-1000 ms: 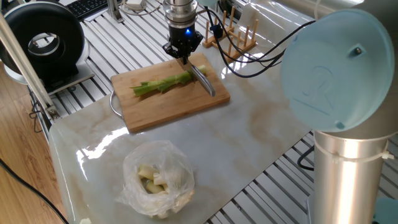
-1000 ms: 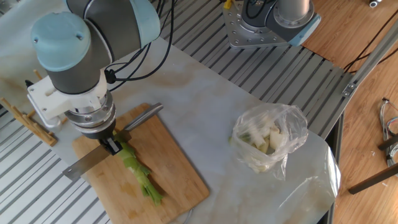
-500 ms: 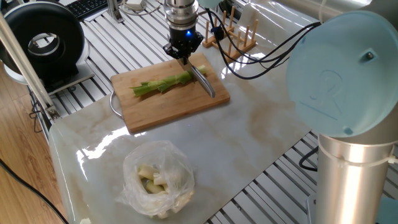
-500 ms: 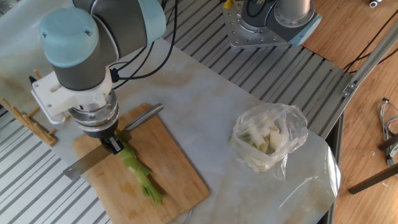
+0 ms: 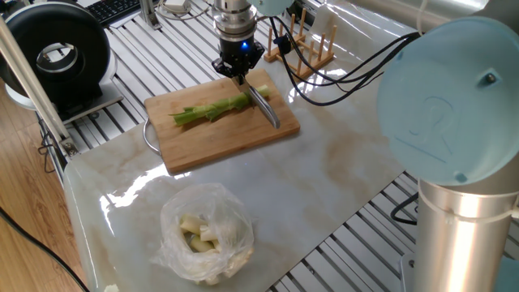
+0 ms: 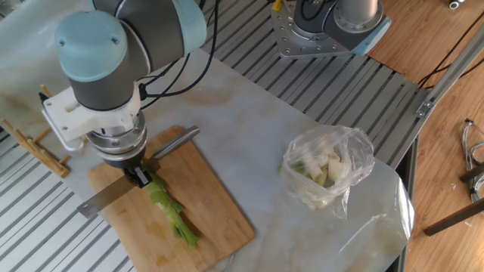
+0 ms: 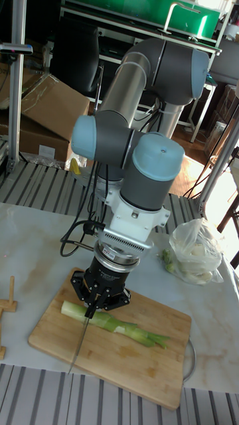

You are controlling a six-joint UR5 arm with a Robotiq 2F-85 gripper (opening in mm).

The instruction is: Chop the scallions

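Arm (image 7: pixel 143 126): big grey UR5 with pale blue joint caps, reaching down over the board. Table (image 5: pixel 340 162): pale marbled top, glossy.

Board (image 5: pixel 219 134): wooden, on the far part of the table in one fixed view, metal loop handle at its left end.

Bag (image 5: pixel 204 234): clear plastic, crumpled, pale whitish pieces inside; sits on the table near the camera in that view, well apart from the board.

Scallions (image 5: pixel 215 110): one stalk lying flat along the board. Pale thick end toward the right under the tool, darker leafy end toward the left. From the tall fixed view the pale end is at left and the leafy tip at right.

Knife (image 7: pixel 81 337): blade edge-down across the stalk near its pale end, handle toward the board's right edge.

Gripper (image 5: pixel 238 75): black, pointing straight down, fingers pinched together on the knife.
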